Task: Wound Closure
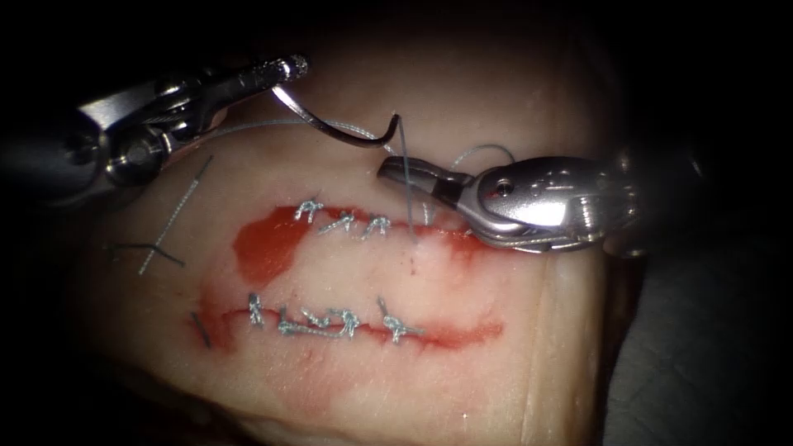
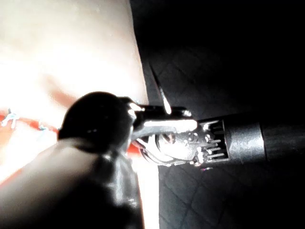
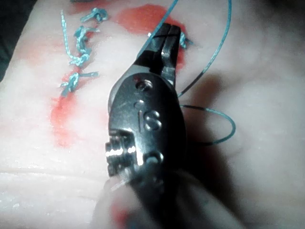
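Dark surround, lit tissue (image 1: 512, 363): lower cut fully knotted, upper cut (image 1: 388, 235) has three knots. Your left tool (image 1: 289, 68) fingers clamp the needle (image 1: 330, 130) near one end, clear of tissue; right tool (image 1: 405, 171) fingers hold nothing.

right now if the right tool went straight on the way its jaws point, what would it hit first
Probably the thread rising from the tissue, crossing the right tool's tip; depth is unclear. Beyond lies the needle, held by the left tool.

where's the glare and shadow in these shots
endoscope view: light pools on the pale pork tissue, edges dark; glints on the left tool, gripping the curved steel needle at one end, clear of the tissue. left wrist view: tissue glares white. right wrist view: right tool, crossed by the thin thread, casts a shadow.
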`<state>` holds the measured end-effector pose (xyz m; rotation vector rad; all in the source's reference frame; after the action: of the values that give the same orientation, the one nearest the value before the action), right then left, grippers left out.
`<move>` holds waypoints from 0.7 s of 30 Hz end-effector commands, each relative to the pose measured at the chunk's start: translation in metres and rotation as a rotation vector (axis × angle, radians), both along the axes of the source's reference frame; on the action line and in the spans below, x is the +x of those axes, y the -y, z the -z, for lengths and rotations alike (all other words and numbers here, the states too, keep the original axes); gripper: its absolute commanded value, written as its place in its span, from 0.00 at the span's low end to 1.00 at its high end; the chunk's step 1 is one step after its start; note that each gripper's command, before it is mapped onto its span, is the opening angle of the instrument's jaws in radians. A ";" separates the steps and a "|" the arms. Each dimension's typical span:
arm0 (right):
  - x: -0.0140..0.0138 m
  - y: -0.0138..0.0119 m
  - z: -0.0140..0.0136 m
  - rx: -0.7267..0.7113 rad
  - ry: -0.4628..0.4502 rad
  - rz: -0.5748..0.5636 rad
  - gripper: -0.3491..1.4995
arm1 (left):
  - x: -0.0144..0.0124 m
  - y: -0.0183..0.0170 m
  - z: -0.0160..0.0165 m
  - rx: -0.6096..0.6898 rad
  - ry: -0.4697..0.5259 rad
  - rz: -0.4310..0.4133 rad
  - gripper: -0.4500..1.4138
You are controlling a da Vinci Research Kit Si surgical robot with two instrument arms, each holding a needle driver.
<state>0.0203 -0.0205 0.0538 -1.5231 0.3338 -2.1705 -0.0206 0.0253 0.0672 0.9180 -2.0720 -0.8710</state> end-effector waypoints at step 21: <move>0.0011 0.0102 0.0009 0.575 -0.155 0.498 0.00 | 0.0133 -0.0085 -0.0005 -0.287 -0.232 0.242 0.00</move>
<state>0.0207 -0.0304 0.0526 -1.3440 1.3923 -2.0224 -0.0061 0.0338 0.0672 0.3941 -2.0534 -0.7470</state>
